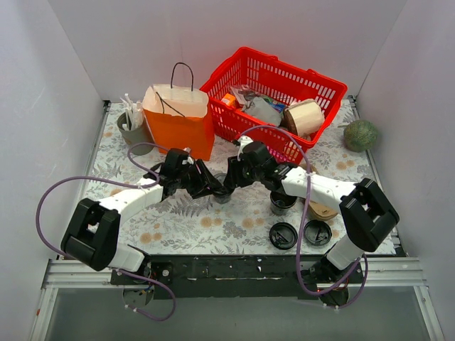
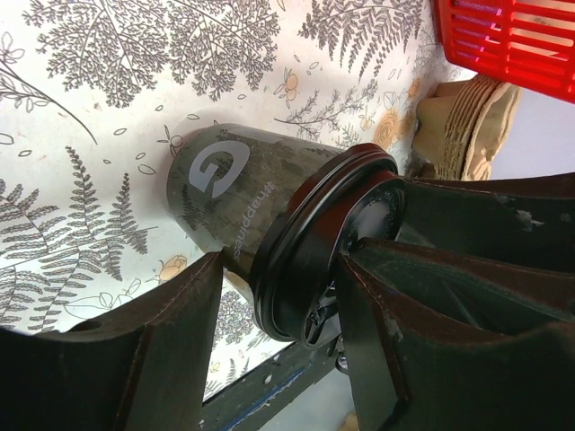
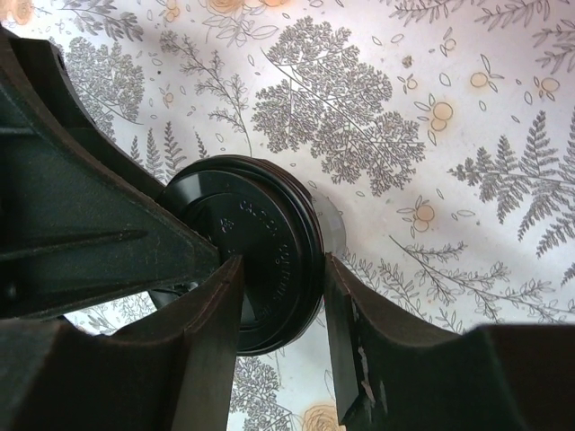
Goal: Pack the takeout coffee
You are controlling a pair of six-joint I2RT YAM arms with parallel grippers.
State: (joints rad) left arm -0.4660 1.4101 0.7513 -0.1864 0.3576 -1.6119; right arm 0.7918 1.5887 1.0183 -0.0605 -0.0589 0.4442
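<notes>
At the far left of the table, a grey holder of white cutlery is standing beside an orange paper bag, well apart from where I am working. My left claw is sitting at the middle of the table. There the takeout coffee is standing upright on the fern print with its black lid on. I am keeping that claw partway open. The tip of one finger is sitting at the cup's wall just under the lid's rim, with a sliver of table showing between them lower down. The other finger is lying across the lid's top face, and I cannot tell whether either one is pressing. My right claw is meeting the same cup from the opposite side. I am holding its fingers closer together than the lid is wide. One finger is overlapping the lid's top and the other is sitting just beside the rim. I cannot tell whether they are gripping the lid or only hovering over it. Further right, an open black cup is standing close by my right forearm. Two loose black lids are lying side by side near the table's near edge. Behind them a red basket is holding a brown roll and some packets. A green melon is sitting at the far right.
</notes>
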